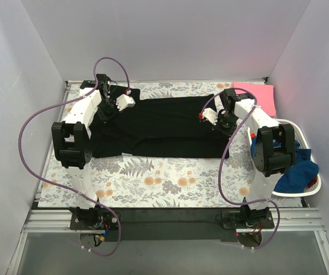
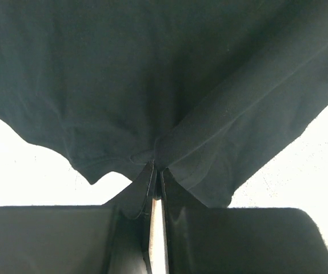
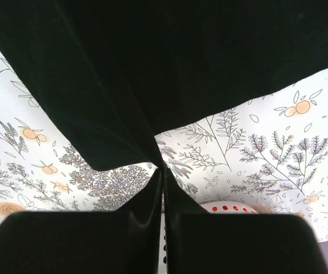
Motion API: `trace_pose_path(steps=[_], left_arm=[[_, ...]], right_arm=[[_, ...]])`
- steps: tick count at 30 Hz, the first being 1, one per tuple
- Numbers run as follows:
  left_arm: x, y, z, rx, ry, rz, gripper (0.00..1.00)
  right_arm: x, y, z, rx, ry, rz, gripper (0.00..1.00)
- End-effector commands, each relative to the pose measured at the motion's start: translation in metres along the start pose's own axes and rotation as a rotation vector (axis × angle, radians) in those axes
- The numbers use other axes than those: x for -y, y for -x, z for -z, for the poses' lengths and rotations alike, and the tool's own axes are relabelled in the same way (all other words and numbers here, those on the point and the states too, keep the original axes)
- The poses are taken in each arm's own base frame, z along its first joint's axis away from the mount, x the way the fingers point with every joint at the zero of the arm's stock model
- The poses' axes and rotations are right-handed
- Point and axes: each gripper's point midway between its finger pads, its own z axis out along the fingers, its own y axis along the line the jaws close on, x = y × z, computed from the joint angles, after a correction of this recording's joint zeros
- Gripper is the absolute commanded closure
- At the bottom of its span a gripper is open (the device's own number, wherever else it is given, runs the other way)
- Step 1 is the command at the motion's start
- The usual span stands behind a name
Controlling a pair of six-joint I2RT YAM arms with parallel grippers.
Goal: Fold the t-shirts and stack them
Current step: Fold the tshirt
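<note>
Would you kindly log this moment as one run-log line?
left gripper: shut on black t-shirt | right gripper: shut on black t-shirt | pink cloth: far right corner

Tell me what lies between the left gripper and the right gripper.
The black t-shirt spans that stretch, over the floral table cover. The left gripper and the right gripper each pinch its cloth. The top external view shows this.

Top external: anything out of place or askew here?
Nothing damaged or spilled. Two minor things: the blue garment spills over the rim of the white basket at the right, and the black t-shirt lies rumpled along its near-left edge rather than flat.
</note>
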Motion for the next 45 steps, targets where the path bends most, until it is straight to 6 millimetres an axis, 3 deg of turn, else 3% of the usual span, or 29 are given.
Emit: trace_pose_path(steps=[1,18,32,34,36,37,38,39,41,43,45], left_arm=[[-0.013,0.004,0.006,0.007,0.041,-0.023,1.0],[-0.016,0.004,-0.007,0.003,0.028,-0.028,1.0],[-0.005,-0.001,-0.017,-0.014,-0.008,-0.036,1.0],[-0.006,0.001,-0.019,-0.009,-0.002,-0.019,0.87],[-0.015,0.008,-0.014,0.035,0.006,0.017,0.77],[-0.016,0.011,-0.011,0.055,-0.003,0.042,0.63],[-0.021,0.017,0.006,0.083,0.0,0.088,0.58],[-0.021,0.018,0.012,0.106,-0.019,0.118,0.5],[-0.015,0.014,0.027,0.162,-0.076,0.209,0.44],[-0.017,-0.008,0.046,0.219,-0.089,0.317,0.43],[0.0,-0.024,0.045,0.224,-0.138,0.401,0.43]], right_arm=[[0.009,0.002,0.005,0.006,-0.001,0.077,0.99],[0.008,0.0,-0.005,-0.008,0.021,0.07,0.99],[0.006,-0.002,-0.01,-0.013,0.034,0.062,0.99],[0.007,-0.001,-0.01,-0.012,0.033,0.059,0.99],[0.012,0.001,-0.008,-0.012,0.022,0.022,0.79],[0.014,-0.001,-0.006,-0.008,0.022,-0.001,0.71],[0.014,0.0,-0.001,0.01,0.023,-0.013,0.51],[0.011,-0.003,0.005,0.013,0.038,-0.044,0.44],[0.011,-0.005,0.022,0.072,0.056,-0.116,0.34],[-0.002,-0.016,0.035,0.094,0.105,-0.219,0.29],[-0.021,-0.02,0.034,0.118,0.168,-0.325,0.28]])
